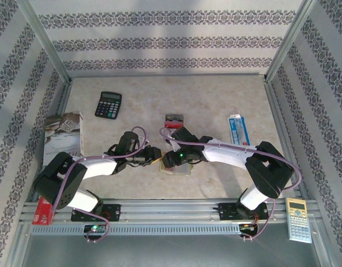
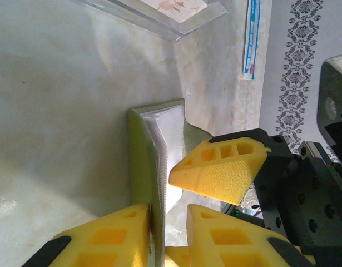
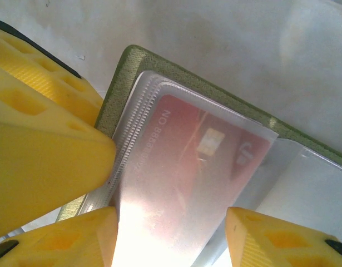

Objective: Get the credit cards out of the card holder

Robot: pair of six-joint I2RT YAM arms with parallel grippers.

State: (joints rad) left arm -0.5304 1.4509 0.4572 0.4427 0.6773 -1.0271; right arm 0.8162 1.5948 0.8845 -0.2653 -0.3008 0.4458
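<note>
Card holder [image 3: 118,92] pocketing red credit card [image 3: 187,167], left end effector [image 2: 168,222] gripping its edge, right end effector [image 3: 171,222] spread, empty

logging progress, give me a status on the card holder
left gripper shut on card holder edge. right gripper open astride red credit card inside clear pocket. another card in clear tray on table. left finger crowds right's.

The right gripper [image 3: 168,222] is holding its two yellow fingers [image 3: 282,239] wide apart. Between the jaws a red credit card [image 3: 193,167] is lying inside a clear pocket [image 3: 304,183] — its little gold chip is showing. The green card holder [image 3: 126,83] is lying open under it, reaching out beyond the jaws. Left of the jaws, the other gripper's yellow finger [image 3: 43,139] is pressing on the holder's green edge.
</note>
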